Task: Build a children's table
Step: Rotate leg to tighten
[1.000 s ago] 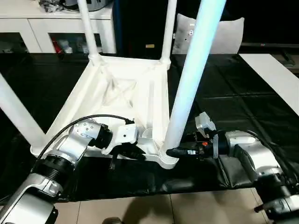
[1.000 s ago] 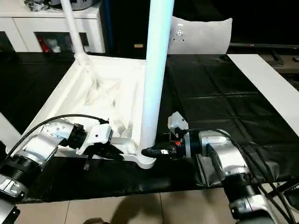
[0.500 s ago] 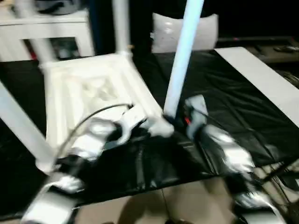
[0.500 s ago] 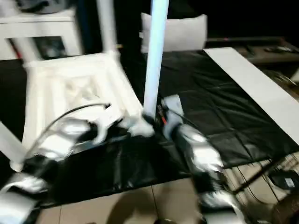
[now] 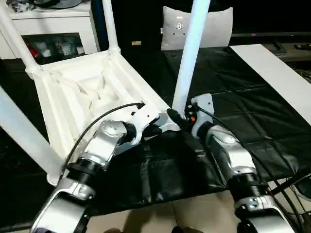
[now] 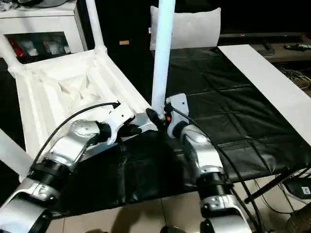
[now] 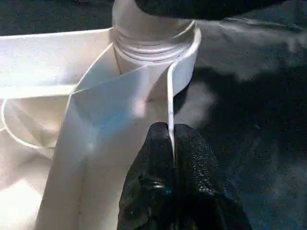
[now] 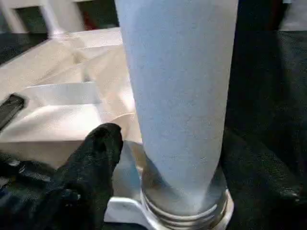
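The children's table lies upside down on the black cloth, its white ribbed tabletop (image 5: 82,92) carrying upright tube legs. The nearest leg (image 5: 187,63) stands in the near corner socket (image 5: 171,127). My left gripper (image 5: 154,130) is at that corner, shut on the tabletop's thin rim (image 7: 169,96) just beside the socket. My right gripper (image 5: 176,118) is at the base of the nearest leg (image 8: 177,96). Its one visible finger (image 8: 98,153) stands a little off the tube, so it is open. Other legs rise at the back (image 5: 108,24) and on the left (image 5: 24,136).
A white cabinet (image 5: 53,29) stands behind the table at the back left. A pale cushion (image 5: 214,24) leans behind the nearest leg. A long white board (image 5: 272,73) lies on the black cloth (image 5: 233,97) at the right. Tiled floor (image 5: 160,218) and cables show in front.
The whole view has swung, so the camera moved. Both grippers stay at the near corner. My right gripper's fingers have spread away from the leg's base.
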